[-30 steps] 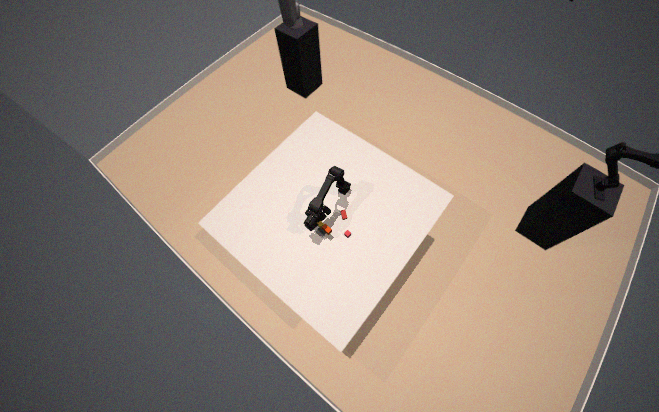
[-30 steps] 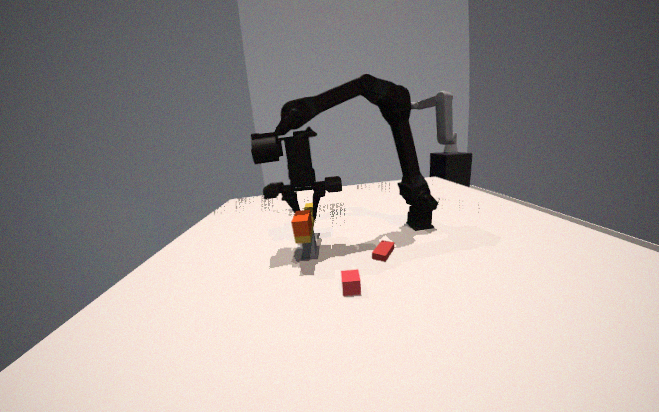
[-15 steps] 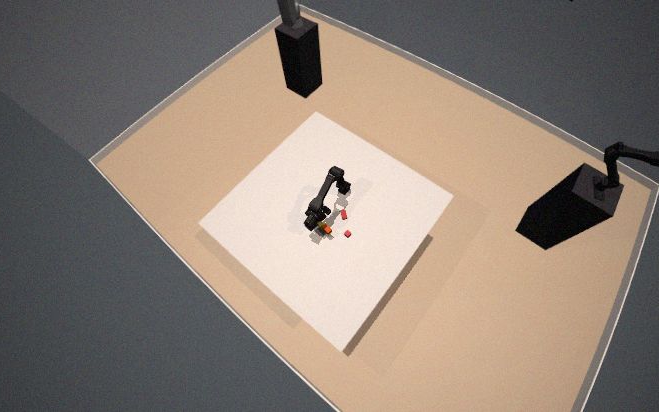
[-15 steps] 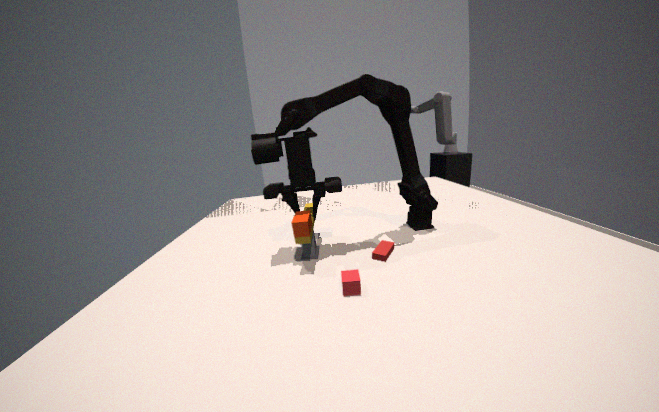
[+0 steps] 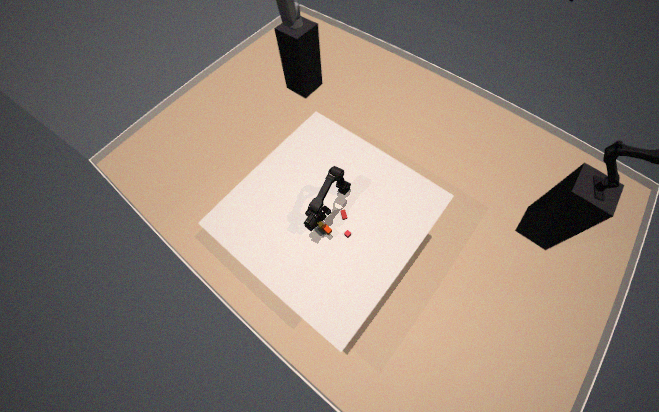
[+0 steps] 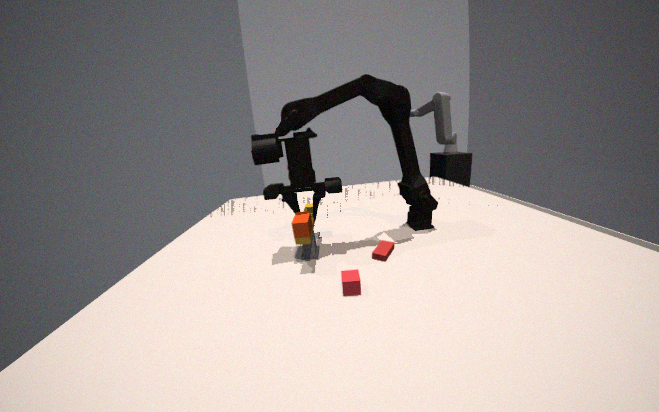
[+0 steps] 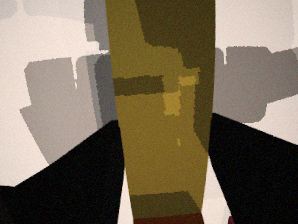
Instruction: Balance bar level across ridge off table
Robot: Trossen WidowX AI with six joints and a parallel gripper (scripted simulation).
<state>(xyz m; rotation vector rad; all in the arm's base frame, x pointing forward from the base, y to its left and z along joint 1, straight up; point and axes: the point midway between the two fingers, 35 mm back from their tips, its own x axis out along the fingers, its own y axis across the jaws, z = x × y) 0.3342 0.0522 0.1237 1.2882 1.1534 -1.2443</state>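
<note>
The yellow bar [image 7: 155, 165] [image 6: 303, 240] [image 5: 327, 229] is held clear of the table, with an orange block [image 6: 302, 222] on its near end. My gripper [image 7: 164, 127] [image 6: 306, 210] is shut on the bar, one finger on each side, pointing down. The grey ridge [image 6: 306, 252] stands on the white table [image 6: 321, 353] [image 5: 342, 296] under the bar and is mostly hidden by it and by shadow. Whether bar and ridge touch, and whether the bar is exactly level, I cannot tell.
A red cube [image 6: 350, 283] [image 5: 347, 233] sits in front of the ridge, toward the exterior camera. A flat red block [image 6: 383, 250] [image 5: 343, 214] lies between the ridge and my arm's base [image 6: 419, 217]. Two other arms stand on dark pedestals [image 5: 301, 61] [image 5: 567, 209] beyond the table.
</note>
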